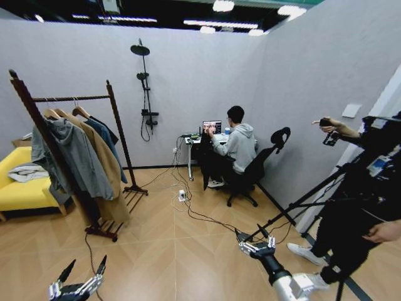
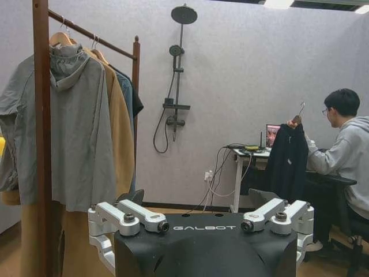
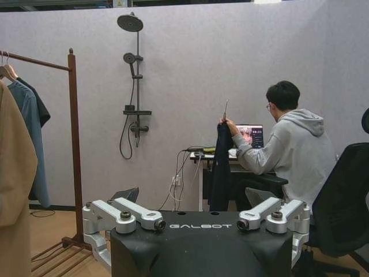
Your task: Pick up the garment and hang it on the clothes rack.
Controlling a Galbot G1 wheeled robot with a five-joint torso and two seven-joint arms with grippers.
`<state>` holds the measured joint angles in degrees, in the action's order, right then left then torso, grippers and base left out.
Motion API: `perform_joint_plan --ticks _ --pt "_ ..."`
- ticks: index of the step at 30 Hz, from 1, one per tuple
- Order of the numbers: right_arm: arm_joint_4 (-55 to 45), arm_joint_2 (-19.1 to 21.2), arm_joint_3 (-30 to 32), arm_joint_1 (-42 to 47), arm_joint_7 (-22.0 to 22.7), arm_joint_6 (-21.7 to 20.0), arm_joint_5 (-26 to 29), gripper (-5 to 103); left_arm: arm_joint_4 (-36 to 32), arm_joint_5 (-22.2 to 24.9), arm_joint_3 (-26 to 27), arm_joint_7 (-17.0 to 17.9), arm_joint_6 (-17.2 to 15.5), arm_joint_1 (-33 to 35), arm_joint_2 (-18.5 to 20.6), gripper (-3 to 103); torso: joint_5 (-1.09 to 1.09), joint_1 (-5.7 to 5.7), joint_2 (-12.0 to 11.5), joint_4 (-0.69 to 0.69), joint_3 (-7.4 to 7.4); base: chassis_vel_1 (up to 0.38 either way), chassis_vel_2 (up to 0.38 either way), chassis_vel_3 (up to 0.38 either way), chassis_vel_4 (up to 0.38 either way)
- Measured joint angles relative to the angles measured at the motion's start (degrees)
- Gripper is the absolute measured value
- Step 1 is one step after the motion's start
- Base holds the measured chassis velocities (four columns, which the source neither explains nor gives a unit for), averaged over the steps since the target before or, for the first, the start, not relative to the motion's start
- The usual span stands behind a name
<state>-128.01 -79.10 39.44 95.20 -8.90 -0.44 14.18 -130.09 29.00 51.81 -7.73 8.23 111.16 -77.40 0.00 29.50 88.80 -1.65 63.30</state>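
Note:
The garment (image 1: 205, 160), a long black coat on a hanger, hangs in front of the desk across the room. A seated person's raised hand (image 2: 293, 122) holds it up by the hanger hook. It also shows as a dark drape (image 3: 220, 167) in the right wrist view. The clothes rack (image 1: 72, 98) stands at the left, a dark-brown frame with a slatted low shelf. It carries a grey hoodie (image 2: 75, 133), a tan coat and a blue jacket. My left gripper (image 1: 88, 260) and right gripper (image 1: 251, 231) point forward well above the floor, both open and empty, far from the garment.
A yellow sofa (image 1: 19, 188) sits behind the rack. Cables (image 1: 194, 214) trail across the wooden floor towards the desk (image 1: 191, 139). A black office chair (image 1: 260, 164) holds the seated person. At my right stand a tripod (image 1: 301, 207) and a person with a camera (image 1: 366, 188).

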Motion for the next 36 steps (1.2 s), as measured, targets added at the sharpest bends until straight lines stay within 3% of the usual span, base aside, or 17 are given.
perform_joint_plan --ticks 16,29,32,35,36 --pt "-0.03 -0.22 -0.09 0.26 -0.23 1.23 0.14 100 0.01 0.0 0.0 0.01 0.0 0.0 0.0 100 -0.01 0.02 -0.01 0.01 0.01 -0.223 0.216 0.222 -0.222" --pt "0.13 -0.63 1.25 0.36 -0.38 1.82 0.15 100 0.01 0.0 0.0 0.01 0.0 0.0 0.0 100 -0.04 0.05 -0.03 -0.01 0.02 -0.368 0.359 0.349 -0.354" --pt "0.22 -0.63 1.75 0.39 -0.39 1.9 0.18 100 0.0 0.0 0.0 0.0 0.0 0.0 0.0 100 0.04 0.01 -0.01 0.01 0.0 -0.362 0.404 0.352 -0.367" --pt "0.27 -0.62 2.04 0.38 -0.41 1.92 0.22 100 0.01 0.0 0.0 0.01 0.0 0.0 0.01 100 -0.08 0.04 -0.03 -0.01 0.02 -0.353 0.349 0.331 -0.342" --pt "0.29 -0.56 2.16 0.34 -0.41 1.92 0.24 100 0.0 0.0 0.0 0.0 0.0 0.0 0.0 100 0.03 0.03 -0.02 0.01 0.01 -0.351 0.352 0.315 -0.376"
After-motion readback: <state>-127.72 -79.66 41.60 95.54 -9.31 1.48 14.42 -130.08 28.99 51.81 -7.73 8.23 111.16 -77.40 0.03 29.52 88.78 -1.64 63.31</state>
